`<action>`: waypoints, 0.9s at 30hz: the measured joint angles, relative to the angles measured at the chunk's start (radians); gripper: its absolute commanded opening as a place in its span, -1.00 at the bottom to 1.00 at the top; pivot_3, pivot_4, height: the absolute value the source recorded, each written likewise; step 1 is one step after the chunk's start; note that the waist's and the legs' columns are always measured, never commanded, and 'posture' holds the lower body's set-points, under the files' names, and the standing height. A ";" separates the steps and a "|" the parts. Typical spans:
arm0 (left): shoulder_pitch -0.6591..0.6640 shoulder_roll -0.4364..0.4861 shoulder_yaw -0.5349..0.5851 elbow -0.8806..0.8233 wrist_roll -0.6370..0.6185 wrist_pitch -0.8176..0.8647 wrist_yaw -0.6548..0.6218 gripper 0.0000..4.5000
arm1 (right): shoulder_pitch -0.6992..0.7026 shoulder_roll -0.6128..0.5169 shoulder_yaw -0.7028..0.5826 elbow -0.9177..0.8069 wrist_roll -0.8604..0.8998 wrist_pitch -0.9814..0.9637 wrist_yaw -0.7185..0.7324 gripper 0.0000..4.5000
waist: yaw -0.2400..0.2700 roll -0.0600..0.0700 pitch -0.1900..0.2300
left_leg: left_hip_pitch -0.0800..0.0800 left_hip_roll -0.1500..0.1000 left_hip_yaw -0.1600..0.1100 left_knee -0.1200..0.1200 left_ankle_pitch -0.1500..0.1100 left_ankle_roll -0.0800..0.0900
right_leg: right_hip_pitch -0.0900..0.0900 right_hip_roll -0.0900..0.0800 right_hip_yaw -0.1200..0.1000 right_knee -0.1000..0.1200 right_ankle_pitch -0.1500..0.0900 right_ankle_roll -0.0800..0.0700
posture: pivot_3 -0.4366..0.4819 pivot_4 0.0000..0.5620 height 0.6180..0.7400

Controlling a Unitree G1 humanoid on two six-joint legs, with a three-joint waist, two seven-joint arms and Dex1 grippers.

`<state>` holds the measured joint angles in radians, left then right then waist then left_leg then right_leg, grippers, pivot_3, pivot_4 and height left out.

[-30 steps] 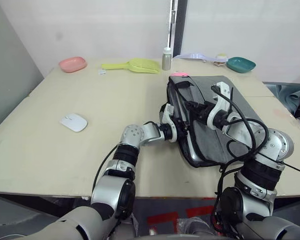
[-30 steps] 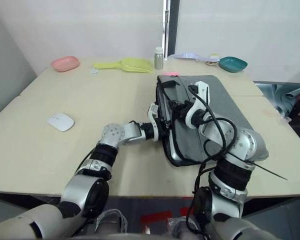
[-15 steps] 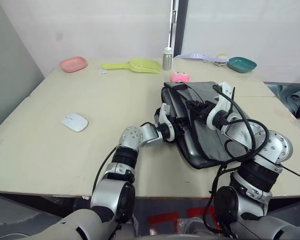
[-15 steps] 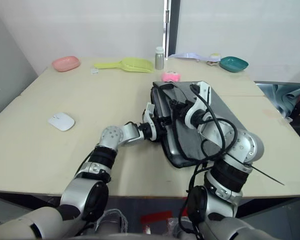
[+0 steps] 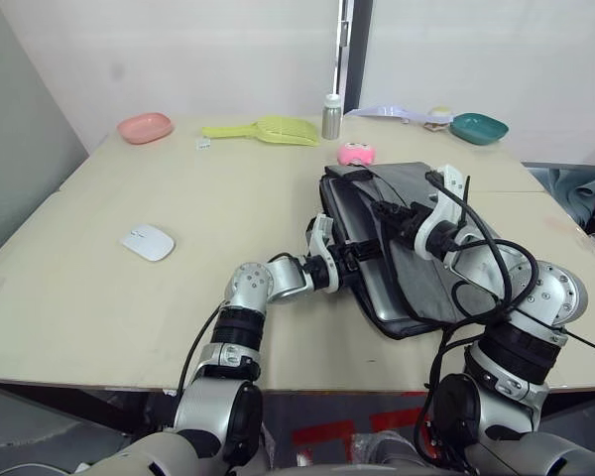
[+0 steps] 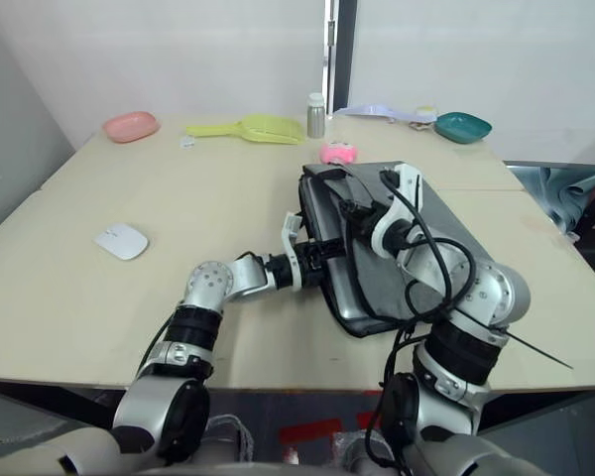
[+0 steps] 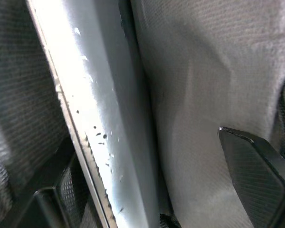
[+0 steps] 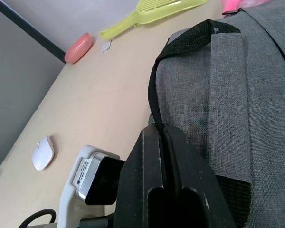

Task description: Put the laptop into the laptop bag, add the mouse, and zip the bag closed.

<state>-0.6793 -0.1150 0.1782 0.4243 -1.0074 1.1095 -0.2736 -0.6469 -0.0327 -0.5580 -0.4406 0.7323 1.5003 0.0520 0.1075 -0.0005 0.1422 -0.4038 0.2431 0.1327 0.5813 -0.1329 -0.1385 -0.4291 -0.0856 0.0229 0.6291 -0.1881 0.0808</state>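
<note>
The grey laptop bag [image 5: 431, 233] lies flat at the right of the table. The silver laptop [image 7: 99, 109] sits inside its open left edge. My left gripper [image 5: 347, 258] is at that edge, open, with one finger [image 7: 256, 166] on the grey fabric and the laptop's rim between the two. Over the bag's top panel, my right gripper [image 5: 384, 212] is shut on a black strap handle [image 8: 180, 45]. The white mouse [image 5: 147, 242] rests alone on the table well to the left.
Along the far edge stand a pink bowl [image 5: 145, 126], a yellow-green scoop [image 5: 263, 129], a metal bottle [image 5: 330, 116] and a teal bowl [image 5: 479, 127]. A pink plush toy [image 5: 355, 153] lies just behind the bag. Bare tabletop lies between mouse and bag.
My left gripper has opened and drawn back towards me along the bag's left edge. The bag has shifted a little, and the pink plush now shows behind it.
</note>
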 measured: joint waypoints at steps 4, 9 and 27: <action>0.000 0.000 0.007 0.006 0.015 -0.009 0.001 -0.29 | 0.000 0.000 0.000 0.000 0.006 0.000 0.002 -1.00 | 0.000 0.000 0.000 | 0.000 0.000 0.000 0.000 0.000 0.000 | 0.000 0.000 0.000 0.000 0.000 0.000 | -0.05 -0.47 1.00; 0.000 -0.001 0.028 0.032 0.030 -0.007 0.011 -0.88 | 0.000 0.000 0.001 0.000 0.011 0.000 0.003 -1.00 | 0.000 0.001 0.000 | 0.000 0.000 0.000 0.000 0.000 0.000 | 0.000 0.000 0.000 -0.001 0.000 0.000 | -0.05 -0.47 1.00; -0.022 -0.007 0.018 0.084 0.042 -0.017 -0.008 -0.66 | 0.021 0.089 -0.013 -0.003 0.018 -0.008 -0.070 -1.00 | 0.000 0.001 -0.001 | 0.000 -0.001 0.000 -0.002 0.000 0.000 | 0.000 -0.001 0.000 -0.002 0.000 0.001 | -0.05 -0.47 1.00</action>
<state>-0.7009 -0.1220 0.1959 0.5078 -0.9654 1.0921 -0.2812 -0.6258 0.0559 -0.5710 -0.4435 0.7500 1.4925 -0.0183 0.1073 0.0008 0.1417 -0.4041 0.2419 0.1328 0.5795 -0.1329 -0.1386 -0.4292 -0.0866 0.0227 0.6269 -0.1880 0.0813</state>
